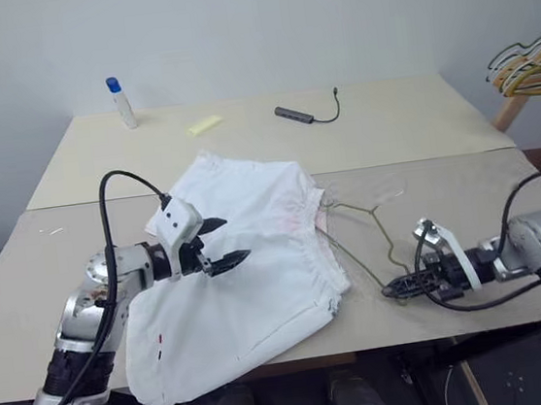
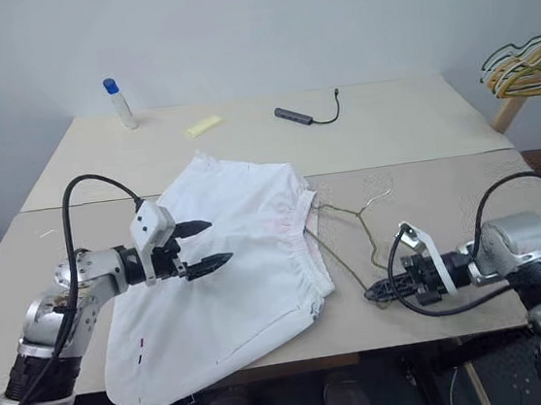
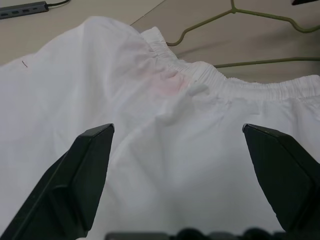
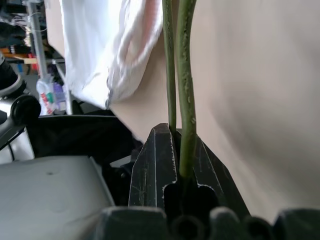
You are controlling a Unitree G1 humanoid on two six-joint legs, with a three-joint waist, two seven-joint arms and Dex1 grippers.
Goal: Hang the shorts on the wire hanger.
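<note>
White shorts (image 1: 249, 273) rumpled, pink stain (image 3: 165, 84) near elastic waistband.

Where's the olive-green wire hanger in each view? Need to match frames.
Left eye: thin olive-green wire hanger, right of centre, beside the white fabric shorts.
Right eye: same.
Left wrist: top right.
Right wrist: centre, clamped in the right tool.
Shared landmark: shorts' elastic waistband.
</note>
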